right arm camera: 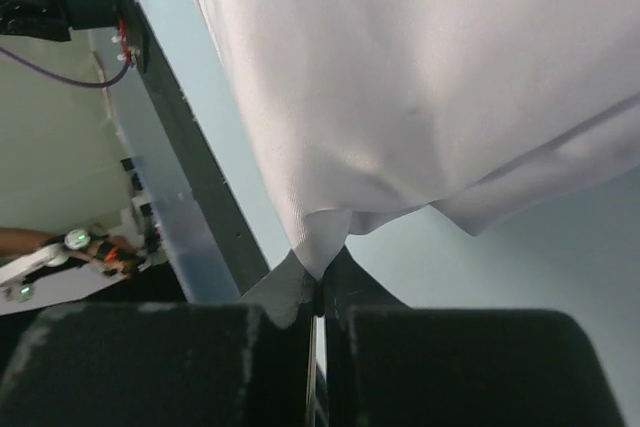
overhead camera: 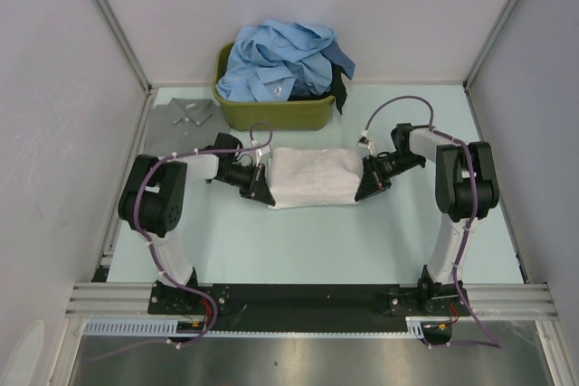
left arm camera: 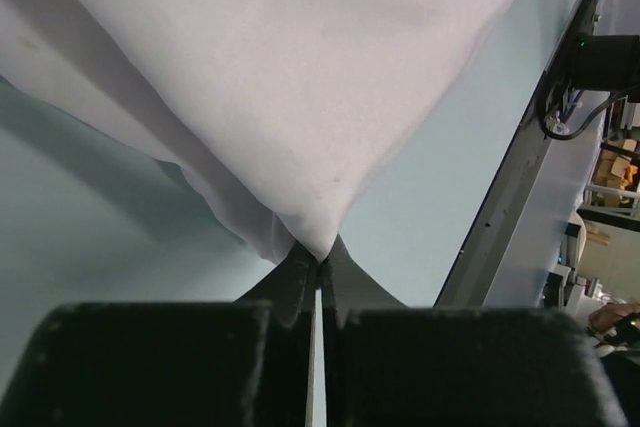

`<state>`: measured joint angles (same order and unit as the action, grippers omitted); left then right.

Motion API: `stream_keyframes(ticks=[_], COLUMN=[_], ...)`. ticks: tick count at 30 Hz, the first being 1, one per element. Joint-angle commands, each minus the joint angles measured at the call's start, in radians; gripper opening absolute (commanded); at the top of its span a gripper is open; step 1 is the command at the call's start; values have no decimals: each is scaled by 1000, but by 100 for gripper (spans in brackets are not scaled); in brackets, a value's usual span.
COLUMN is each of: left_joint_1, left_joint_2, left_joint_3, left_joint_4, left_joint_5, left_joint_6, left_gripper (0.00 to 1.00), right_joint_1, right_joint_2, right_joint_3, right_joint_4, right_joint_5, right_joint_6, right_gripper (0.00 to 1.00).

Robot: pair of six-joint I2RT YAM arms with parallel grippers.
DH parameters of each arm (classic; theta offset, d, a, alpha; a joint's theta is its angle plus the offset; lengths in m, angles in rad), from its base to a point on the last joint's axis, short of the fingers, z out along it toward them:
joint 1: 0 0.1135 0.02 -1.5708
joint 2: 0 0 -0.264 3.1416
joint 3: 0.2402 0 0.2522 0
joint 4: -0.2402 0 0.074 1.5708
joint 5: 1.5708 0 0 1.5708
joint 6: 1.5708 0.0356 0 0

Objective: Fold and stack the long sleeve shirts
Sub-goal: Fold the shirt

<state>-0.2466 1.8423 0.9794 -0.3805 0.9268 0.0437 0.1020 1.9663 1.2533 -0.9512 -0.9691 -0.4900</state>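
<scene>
Mid-table, both arms face each other across a folded white cloth long sleeve shirt (overhead camera: 314,176) sitting on the pale green table (overhead camera: 317,241). The left gripper (overhead camera: 262,185) is pressed together on the shirt's left edge, cloth pinched at the tips. The right gripper (overhead camera: 369,185) does the same on the right edge. Beyond it is an olive-green plastic tub (overhead camera: 271,113) heaped with light blue shirts (overhead camera: 280,61), with a dark shirt (overhead camera: 339,74) at its right side. A flat grey shirt (overhead camera: 185,115) lies left of the tub.

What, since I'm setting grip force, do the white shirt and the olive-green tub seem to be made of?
White shirt: thin soft cloth, matte; it drapes and creases into soft folds. Olive-green tub: probably moulded plastic, smooth and evenly coloured; its walls and rim hold a rigid shape.
</scene>
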Motion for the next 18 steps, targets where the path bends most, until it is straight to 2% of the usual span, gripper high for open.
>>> stream_keyframes(ticks=[1,5,6,7,8,9,10,11,14,16,18], left_joint_1=[7,15,20,26,33,53,64,73,86,86,83], left_joint_2=[-23,12,9,0,-15,-64,-89,-112,-167,-178,-167], left_joint_3=[-25,-30,-25,-24,-22,-22,-24,-15,16,22,31], left_joint_4=[-104,-116,-127,-132,-138,-138,-135,-126,-60,18,126], left_joint_5=[-55,-77,-77,-63,-43,-30,2,9,-31,-93,-135], left_joint_6=[90,102,114,139,151,159,163,166,111,1,-107], left_gripper=[0,0,2,23,35,42,47,47,50,51,53], right_joint_1=[16,27,27,27,18,10,-10,-19,-59,-76,-74], right_joint_2=[80,129,128,121,96,79,66,46,39,40,51], right_joint_3=[47,69,77,92,97,103,110,136,214,238,270], right_joint_4=[-230,-232,-239,-244,-244,-244,-241,-244,-204,-134,-17], right_joint_5=[26,53,56,52,47,44,43,44,55,64,76], right_joint_6=[-38,-13,-13,-15,-10,-7,4,5,37,92,172], right_gripper=[0,0,20,33,43,57,60,64,65,66,74])
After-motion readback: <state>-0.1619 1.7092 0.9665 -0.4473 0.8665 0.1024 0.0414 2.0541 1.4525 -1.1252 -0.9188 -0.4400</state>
